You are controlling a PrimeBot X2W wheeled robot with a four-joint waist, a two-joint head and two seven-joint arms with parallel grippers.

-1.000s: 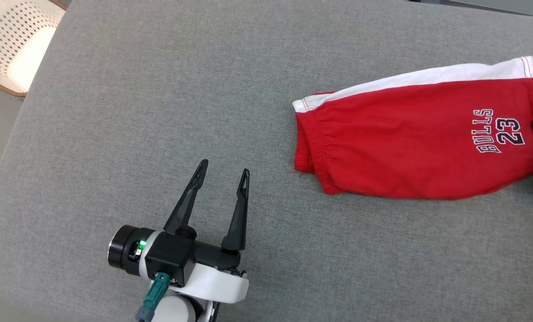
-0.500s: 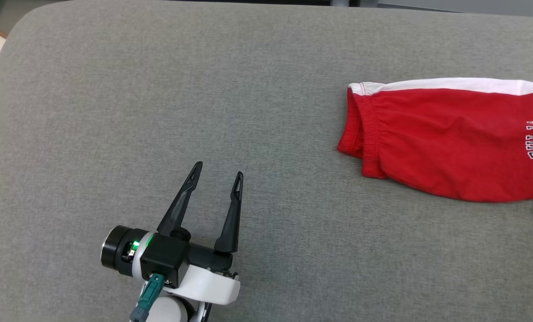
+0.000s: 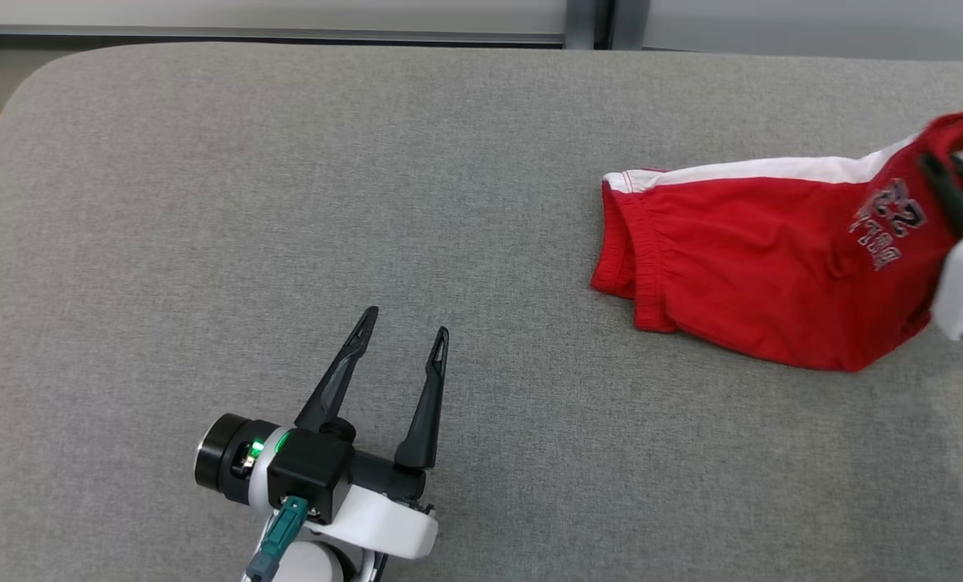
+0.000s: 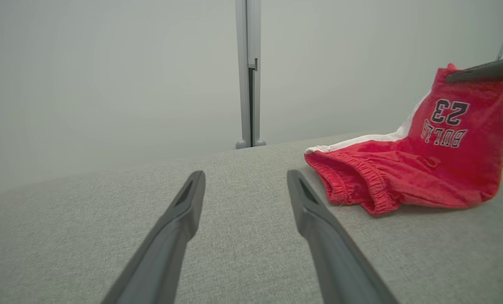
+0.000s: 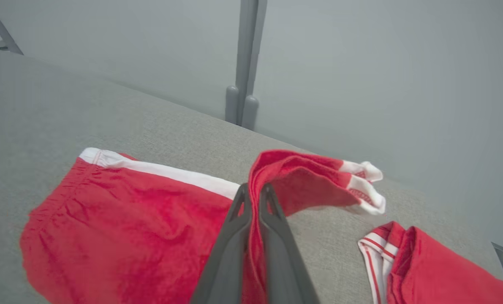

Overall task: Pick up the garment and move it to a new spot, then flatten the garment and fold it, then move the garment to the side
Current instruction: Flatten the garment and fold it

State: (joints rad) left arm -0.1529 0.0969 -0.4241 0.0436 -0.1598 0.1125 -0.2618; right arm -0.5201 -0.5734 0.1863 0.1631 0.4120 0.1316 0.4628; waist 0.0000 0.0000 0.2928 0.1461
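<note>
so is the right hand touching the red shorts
Touching. The right wrist view shows the right hand pinched shut on a fold of the red shorts.

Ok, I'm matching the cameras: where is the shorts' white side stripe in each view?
Head view: white stripe, upper right, on the far edge of the shorts.
Left wrist view: right of centre, mid-height.
Right wrist view: left of centre.
Shared landmark: grey post at the back.

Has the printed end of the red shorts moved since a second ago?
Yes. The printed end has risen off the grey cushion, pinched in the right gripper, while the waistband still lies on it.
</note>
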